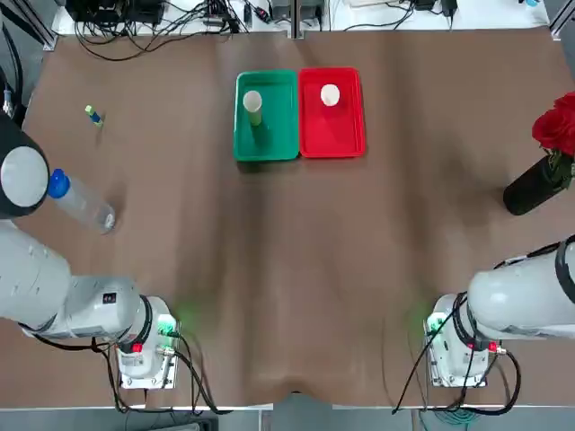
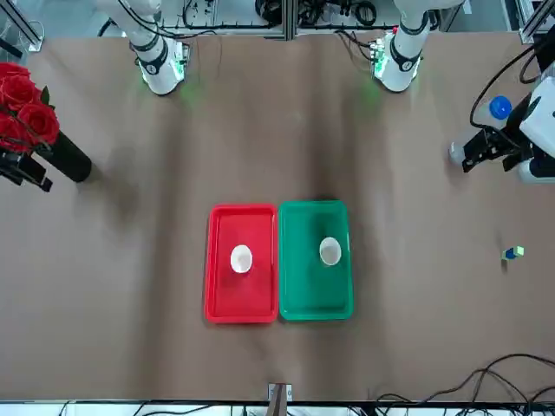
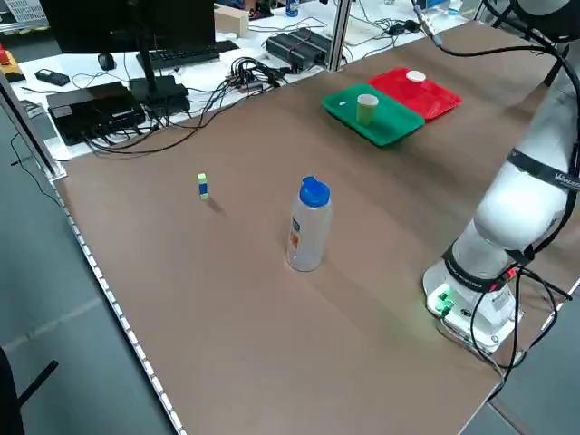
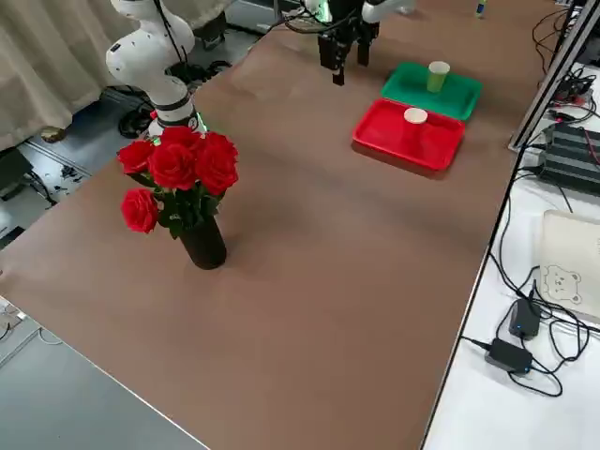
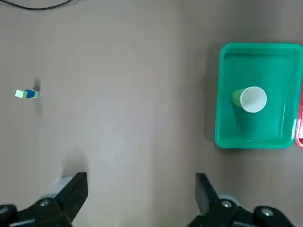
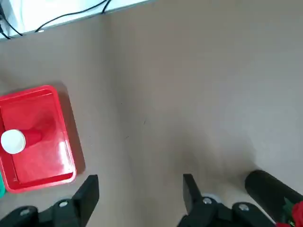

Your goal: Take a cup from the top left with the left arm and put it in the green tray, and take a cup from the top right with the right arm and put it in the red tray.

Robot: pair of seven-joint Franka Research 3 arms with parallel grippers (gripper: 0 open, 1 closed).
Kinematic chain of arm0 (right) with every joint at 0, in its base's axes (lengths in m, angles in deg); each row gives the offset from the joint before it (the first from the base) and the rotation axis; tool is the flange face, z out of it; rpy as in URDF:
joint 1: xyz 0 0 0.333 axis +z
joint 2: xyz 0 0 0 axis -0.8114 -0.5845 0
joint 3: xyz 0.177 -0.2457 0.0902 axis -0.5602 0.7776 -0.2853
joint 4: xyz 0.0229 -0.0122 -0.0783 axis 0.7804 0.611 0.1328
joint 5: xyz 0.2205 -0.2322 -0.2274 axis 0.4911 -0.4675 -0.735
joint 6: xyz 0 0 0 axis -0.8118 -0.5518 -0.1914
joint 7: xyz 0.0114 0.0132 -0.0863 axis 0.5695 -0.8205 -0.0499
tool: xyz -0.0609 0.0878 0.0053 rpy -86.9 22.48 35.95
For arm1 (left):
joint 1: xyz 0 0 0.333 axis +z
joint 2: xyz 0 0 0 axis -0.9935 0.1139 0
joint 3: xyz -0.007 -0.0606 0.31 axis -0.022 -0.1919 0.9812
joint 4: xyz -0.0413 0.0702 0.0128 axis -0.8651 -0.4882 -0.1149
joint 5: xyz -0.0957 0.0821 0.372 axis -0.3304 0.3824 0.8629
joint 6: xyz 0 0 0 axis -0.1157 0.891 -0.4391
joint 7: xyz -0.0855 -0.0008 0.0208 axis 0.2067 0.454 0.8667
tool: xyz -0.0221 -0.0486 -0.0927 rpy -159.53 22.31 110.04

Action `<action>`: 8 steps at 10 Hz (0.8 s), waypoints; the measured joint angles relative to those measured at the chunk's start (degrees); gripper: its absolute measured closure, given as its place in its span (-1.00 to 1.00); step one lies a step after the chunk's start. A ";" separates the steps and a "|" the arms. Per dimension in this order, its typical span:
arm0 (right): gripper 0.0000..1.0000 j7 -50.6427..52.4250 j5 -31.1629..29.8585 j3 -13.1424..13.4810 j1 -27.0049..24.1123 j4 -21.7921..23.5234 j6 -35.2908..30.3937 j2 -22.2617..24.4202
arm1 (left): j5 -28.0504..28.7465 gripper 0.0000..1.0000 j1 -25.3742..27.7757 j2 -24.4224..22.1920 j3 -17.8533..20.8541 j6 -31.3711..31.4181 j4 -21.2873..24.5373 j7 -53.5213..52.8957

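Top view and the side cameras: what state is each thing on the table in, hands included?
green tray: holds one cup.
green cup: upright in the green tray.
red tray: holds one cup.
red cup: upright in the red tray.
bottle: upright, blue cap on.
vase of roses: upright.
small block: loose on the table.
left hand: open, empty.
right hand: open, empty.

Green cup (image 1: 252, 105) upright in green tray (image 1: 280, 144), red cup (image 1: 330, 94) upright in adjoining red tray (image 1: 346, 135)
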 joint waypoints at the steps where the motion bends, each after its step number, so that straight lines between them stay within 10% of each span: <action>1: -0.60 0.48 0.11 1.54 1.21 1.88 0.68 1.39 | 0.00 -1.00 0.00 0.00 0.00 0.04 0.00 -0.01; 8: -0.59 2.94 -0.24 2.04 2.92 1.18 -0.33 3.49 | 0.00 -1.00 0.04 0.00 0.04 0.15 0.00 -0.06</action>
